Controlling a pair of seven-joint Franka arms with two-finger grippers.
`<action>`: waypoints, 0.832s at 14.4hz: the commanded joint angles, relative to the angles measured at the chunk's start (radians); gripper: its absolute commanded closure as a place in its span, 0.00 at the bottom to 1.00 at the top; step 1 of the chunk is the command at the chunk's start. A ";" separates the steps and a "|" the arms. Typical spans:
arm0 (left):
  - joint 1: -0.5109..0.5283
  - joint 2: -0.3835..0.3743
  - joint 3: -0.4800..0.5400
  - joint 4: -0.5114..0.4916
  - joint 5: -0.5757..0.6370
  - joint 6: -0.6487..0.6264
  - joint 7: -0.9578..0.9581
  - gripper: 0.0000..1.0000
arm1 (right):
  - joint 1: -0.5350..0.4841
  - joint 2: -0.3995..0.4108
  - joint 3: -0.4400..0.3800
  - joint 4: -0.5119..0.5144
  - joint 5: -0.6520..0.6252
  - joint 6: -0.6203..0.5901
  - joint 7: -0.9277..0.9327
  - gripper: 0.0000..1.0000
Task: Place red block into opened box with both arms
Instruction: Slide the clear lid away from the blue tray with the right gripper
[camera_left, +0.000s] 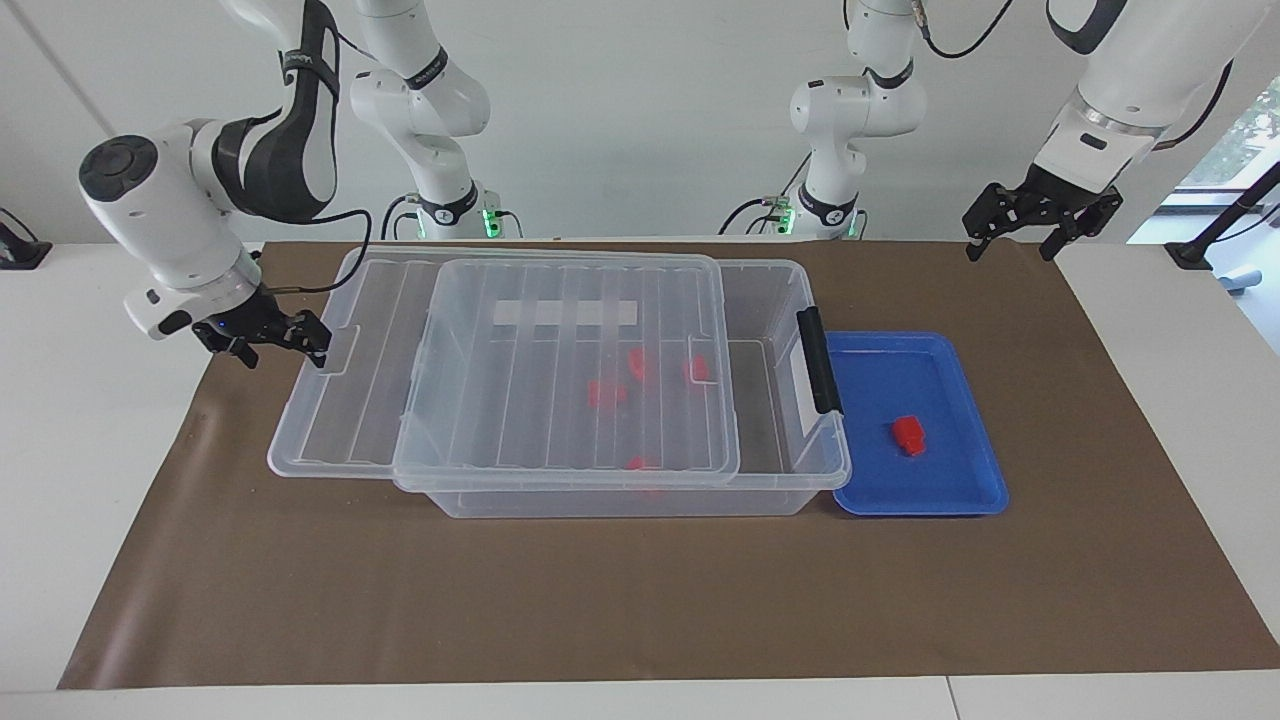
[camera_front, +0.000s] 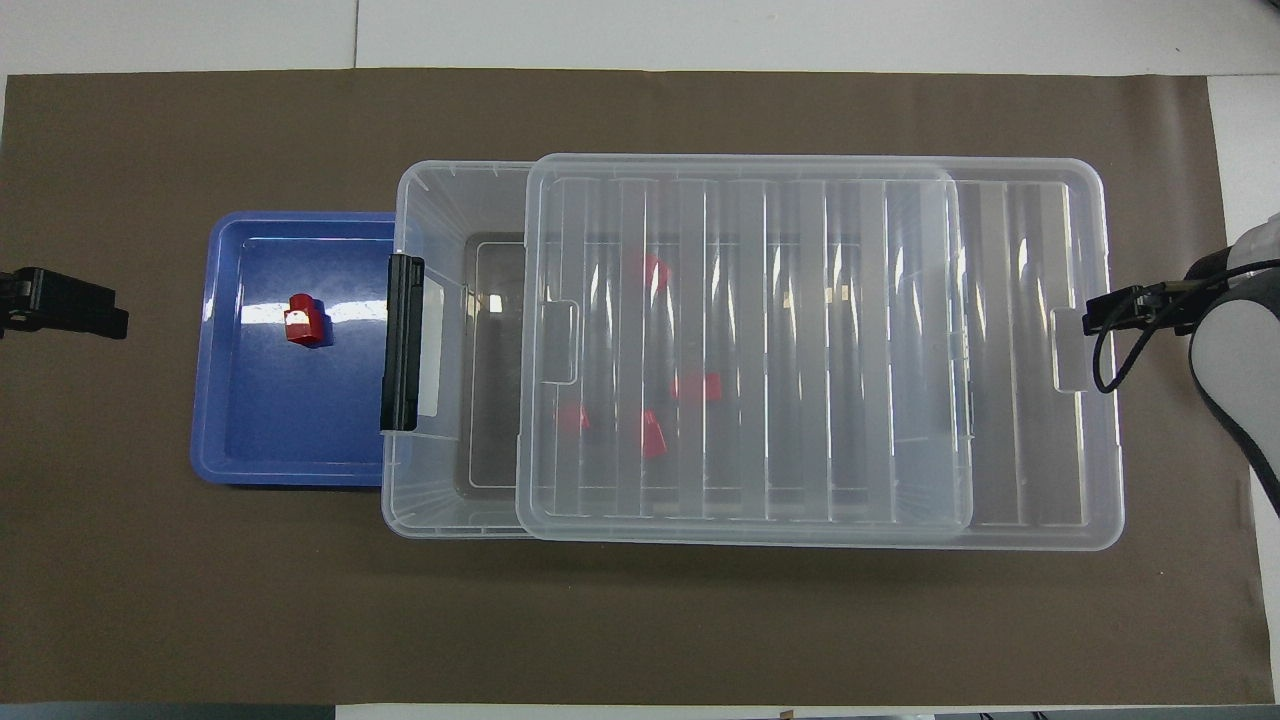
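Clear ribbed lid (camera_left: 560, 400) lies partway off the large clear plastic box (camera_left: 830, 470); the small red plastic block (camera_left: 908, 434) sits in the shallow blue tray (camera_left: 985, 500) beside it.
Light, rigid, probably slick: pinch its flat sides. Left gripper (camera_left: 1040, 222) waits open; right gripper (camera_left: 270, 340) meets the lid's end, grip unclear.

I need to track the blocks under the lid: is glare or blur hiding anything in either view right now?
Overhead view: bright streaks run along the ribs of the lid, and the blocks inside the box show as soft red smudges; a white glare band crosses the blue tray beside the red block. Facing view: a pale reflection sits on the lid, blocks under it hazy; the tray block is crisp.
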 joint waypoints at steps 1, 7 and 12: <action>-0.001 -0.026 0.004 -0.025 -0.012 -0.008 0.003 0.00 | -0.011 -0.016 -0.039 -0.009 -0.002 0.017 -0.080 0.00; 0.000 -0.038 0.007 -0.070 -0.011 0.067 0.001 0.00 | -0.011 -0.016 -0.088 -0.006 -0.002 0.032 -0.133 0.00; 0.000 -0.032 0.007 -0.212 -0.011 0.251 0.001 0.00 | -0.012 -0.016 -0.120 -0.006 -0.002 0.035 -0.174 0.00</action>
